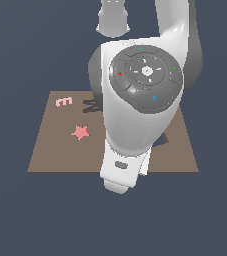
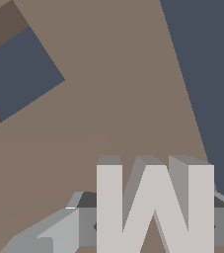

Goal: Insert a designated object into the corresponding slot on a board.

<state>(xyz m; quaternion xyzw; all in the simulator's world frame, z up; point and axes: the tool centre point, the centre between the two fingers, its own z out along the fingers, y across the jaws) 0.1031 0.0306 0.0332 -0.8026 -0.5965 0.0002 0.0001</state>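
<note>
**A:** Wrist view first, quick: what are you holding?

**B:** I'm clamping the grey M block [image 2: 154, 207] between my fingers [image 2: 59, 232], one pad on each outer leg. My pincer [image 2: 153, 228] is closed on it, the block sitting upright and square in the grip, and I'm hovering it above the board [image 2: 113, 99].

**A:** Where's the slot?

**B:** In the exterior view I'm seeing only a dark sliver of the M-shaped slot [image 1: 90, 105] poking out from behind my arm, at about ten o'clock from the board's middle, just beside the pink E piece [image 1: 64, 102]. The pink star [image 1: 80, 132] is lying at about eight o'clock. The square hole [image 2: 19, 74] is showing in the wrist view; the slot isn't.

**A:** So the block is not over it?

**B:** I'm judging not. I'm hanging over the board's near edge, well apart from the slot.

**A:** Risks?

**B:** I'm worrying about yaw: if the block is arriving rotated against the recess, it's going to ride on the rim and not drop. Also my arm is hiding the slot from the exterior camera, so a lateral miss could be pushing it into the E piece. Releasing early would be leaving it flat on the board.
</note>
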